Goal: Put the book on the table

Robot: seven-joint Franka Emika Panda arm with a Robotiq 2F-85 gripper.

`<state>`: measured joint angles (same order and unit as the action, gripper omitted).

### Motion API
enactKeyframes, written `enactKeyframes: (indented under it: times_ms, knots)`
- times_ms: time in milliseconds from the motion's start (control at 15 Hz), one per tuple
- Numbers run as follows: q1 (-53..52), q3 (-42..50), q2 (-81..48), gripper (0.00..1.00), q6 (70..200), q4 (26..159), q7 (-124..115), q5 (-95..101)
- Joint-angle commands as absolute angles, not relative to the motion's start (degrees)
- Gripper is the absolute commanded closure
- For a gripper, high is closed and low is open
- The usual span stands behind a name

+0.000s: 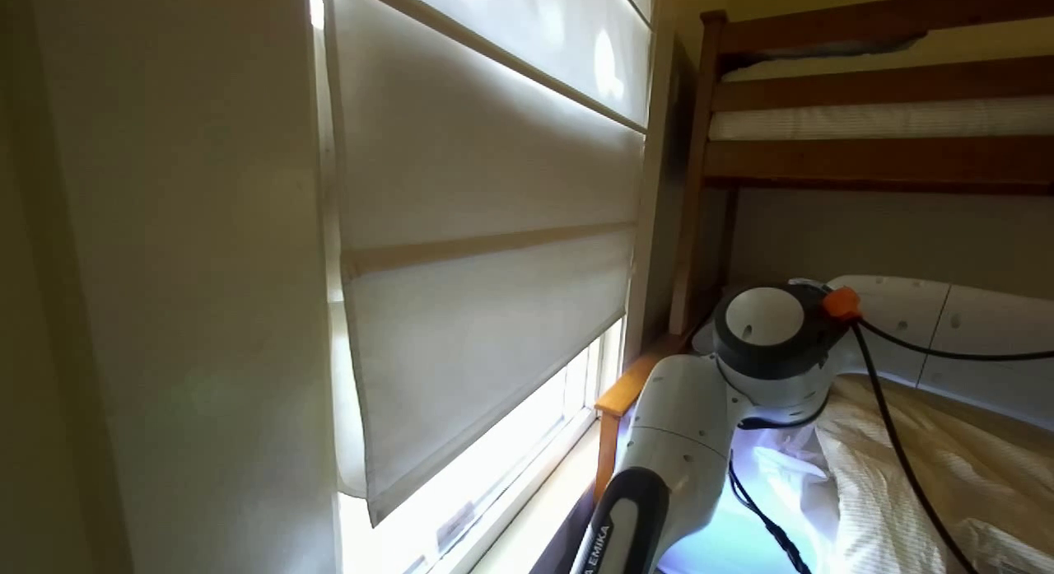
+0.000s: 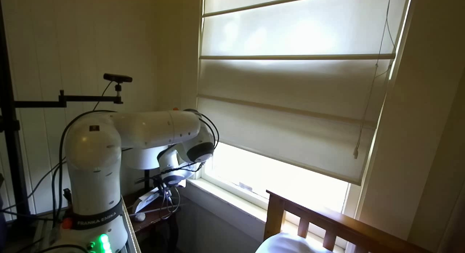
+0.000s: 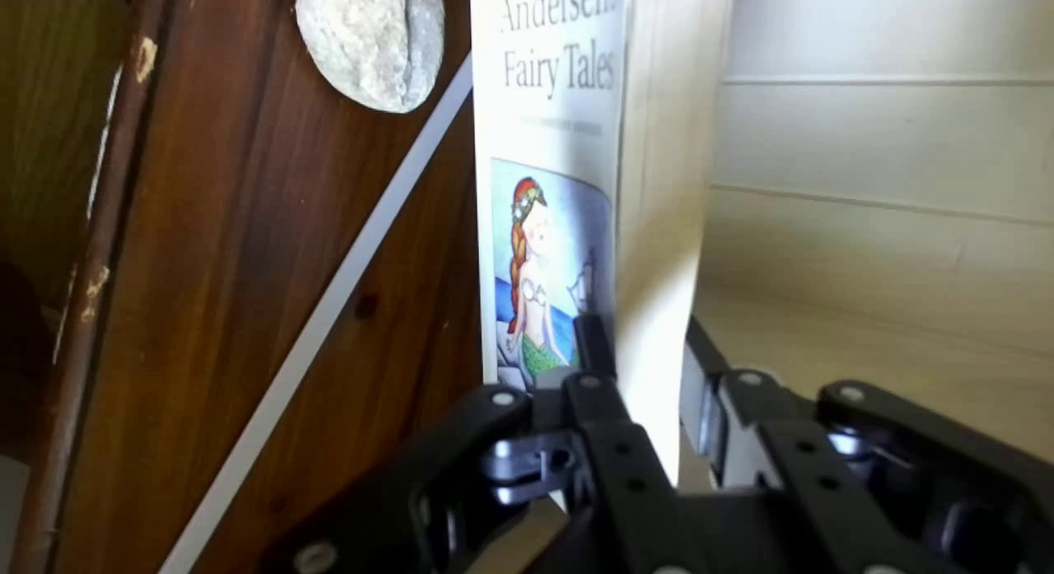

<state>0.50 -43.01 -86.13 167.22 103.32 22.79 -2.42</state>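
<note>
The book (image 3: pixel 552 129), with a white cover and a mermaid picture, stands with its cover at a slant to the camera in the wrist view, pale page edges along the right. My gripper (image 3: pixel 646 335) is shut on it, one finger over the cover and one against the far side. In an exterior view the book (image 2: pixel 146 200) slants beneath the wrist, just over the dark wooden table (image 2: pixel 145 225). Whether its lower edge touches the wood I cannot tell. The same table (image 3: pixel 206 228) fills the left of the wrist view. Another exterior view shows the arm but neither gripper nor book.
A grey stone (image 3: pixel 370 43) and a thin pale strip (image 3: pixel 321 319) lie on the table beside the book. A white lamp (image 2: pixel 145 158) stands behind the wrist. The windowsill (image 2: pixel 232 202) and a wooden bed rail (image 2: pixel 290 209) are farther right. Loose cables hang around the gripper.
</note>
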Motion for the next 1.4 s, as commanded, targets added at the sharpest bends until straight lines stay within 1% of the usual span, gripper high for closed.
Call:
enactKeyframes:
  times_ms: [0,133,200,267,333,600,733,1000,1333]
  knots:
    - [-1.5,-43.3,-86.1,0.94,160.8,99.0,30.0,-8.0]
    - [-2.8,-42.2,-86.1,0.94,157.2,97.1,29.3,-8.1]
    - [-0.9,-42.7,-86.1,0.77,160.9,100.0,28.5,-6.2]
    - [-1.3,-42.4,-86.1,0.77,159.7,99.2,28.5,-6.2]
    - [-1.7,-42.3,-86.1,0.94,159.2,98.8,28.5,-6.2]
    - [0.7,-44.5,-86.1,0.94,167.1,101.4,34.6,-11.9]
    - [1.2,-45.9,-86.1,0.94,168.4,101.4,40.3,-17.5]
    - [1.2,-47.3,-86.1,0.94,164.0,99.5,50.7,-31.2]
    - [-1.8,-44.0,-85.9,0.94,157.0,96.1,57.3,-44.2]
